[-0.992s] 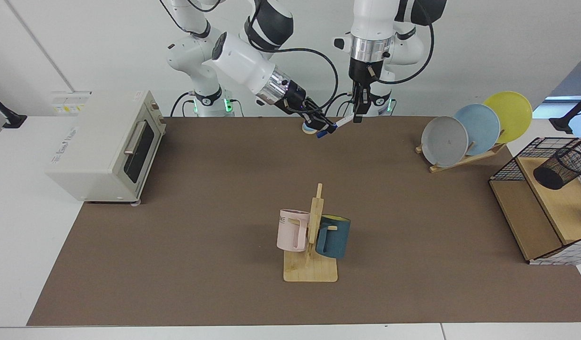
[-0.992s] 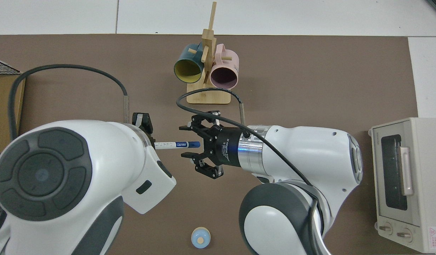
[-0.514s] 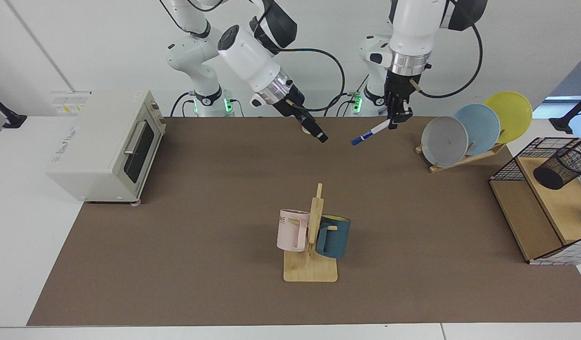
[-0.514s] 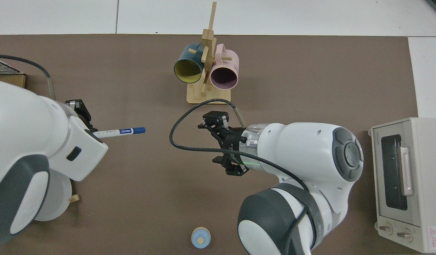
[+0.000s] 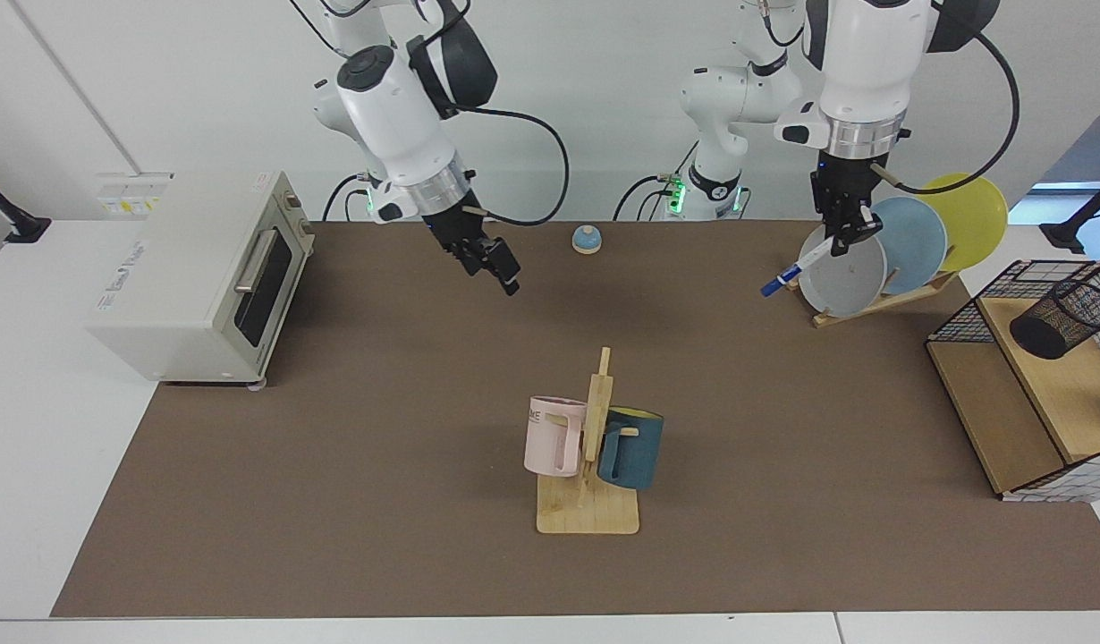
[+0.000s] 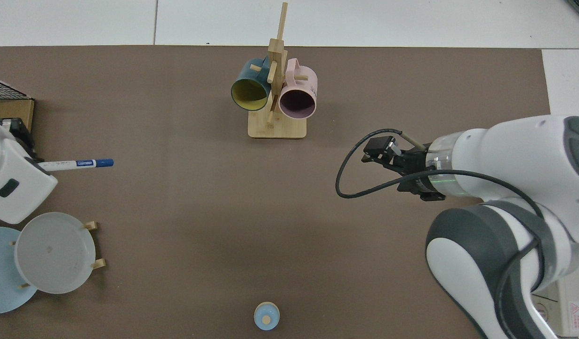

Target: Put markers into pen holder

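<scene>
The right gripper (image 5: pixel 496 266) was held empty above the mat, seemingly released, the arm moving toward the toaster oven side. The marker (image 5: pixel 800 265) was clamped by the left gripper (image 5: pixel 843 234) before the plates (image 5: pixel 881 250). Carrying was judged underway; next, alignment over the holder (image 5: pixel 1064 319) was needed.

Pink mug (image 5: pixel 554 436): letters "ME"; other print unreadable.

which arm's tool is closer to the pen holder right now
Left. The left tool holds the marker in front of the plate rack, a moderate way from the pen holder. The right tool hangs far across the table, near the toaster oven.
</scene>
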`<control>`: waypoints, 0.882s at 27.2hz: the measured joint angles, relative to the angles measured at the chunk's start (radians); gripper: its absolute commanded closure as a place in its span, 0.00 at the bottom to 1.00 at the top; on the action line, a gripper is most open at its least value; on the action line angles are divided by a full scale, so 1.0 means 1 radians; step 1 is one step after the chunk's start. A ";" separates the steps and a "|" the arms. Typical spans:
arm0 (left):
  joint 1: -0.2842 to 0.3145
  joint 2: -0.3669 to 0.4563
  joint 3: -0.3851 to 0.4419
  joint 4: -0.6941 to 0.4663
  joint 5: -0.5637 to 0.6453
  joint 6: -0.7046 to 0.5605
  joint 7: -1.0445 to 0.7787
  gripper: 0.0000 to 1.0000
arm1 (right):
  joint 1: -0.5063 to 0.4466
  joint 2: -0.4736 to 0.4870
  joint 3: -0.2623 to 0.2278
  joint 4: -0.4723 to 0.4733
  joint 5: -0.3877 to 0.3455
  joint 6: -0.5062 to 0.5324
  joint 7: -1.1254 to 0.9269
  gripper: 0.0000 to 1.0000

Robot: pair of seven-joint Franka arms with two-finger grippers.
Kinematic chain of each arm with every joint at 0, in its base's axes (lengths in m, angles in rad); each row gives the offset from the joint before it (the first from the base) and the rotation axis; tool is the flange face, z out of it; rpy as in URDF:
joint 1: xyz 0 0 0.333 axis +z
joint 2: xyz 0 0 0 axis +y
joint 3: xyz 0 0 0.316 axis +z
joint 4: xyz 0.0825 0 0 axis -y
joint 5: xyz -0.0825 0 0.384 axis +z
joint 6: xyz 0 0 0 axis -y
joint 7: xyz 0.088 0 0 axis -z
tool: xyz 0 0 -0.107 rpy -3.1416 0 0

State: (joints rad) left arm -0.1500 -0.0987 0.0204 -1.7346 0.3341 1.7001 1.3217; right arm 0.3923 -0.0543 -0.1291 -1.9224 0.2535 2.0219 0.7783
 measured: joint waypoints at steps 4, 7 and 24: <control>0.003 0.003 0.077 0.001 0.076 0.031 0.101 1.00 | -0.058 -0.026 -0.001 0.002 -0.098 -0.036 -0.159 0.00; 0.006 0.009 0.110 0.009 0.141 0.052 0.162 1.00 | -0.091 -0.039 -0.002 0.003 -0.146 -0.050 -0.264 0.00; 0.091 0.099 0.228 0.095 0.349 0.262 0.377 1.00 | -0.269 -0.068 0.000 0.116 -0.240 -0.267 -0.788 0.00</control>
State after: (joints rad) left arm -0.0585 0.0001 0.2480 -1.6393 0.6836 1.9618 1.6983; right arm 0.1233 -0.1222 -0.1294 -1.8062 0.0138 1.7552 -0.0102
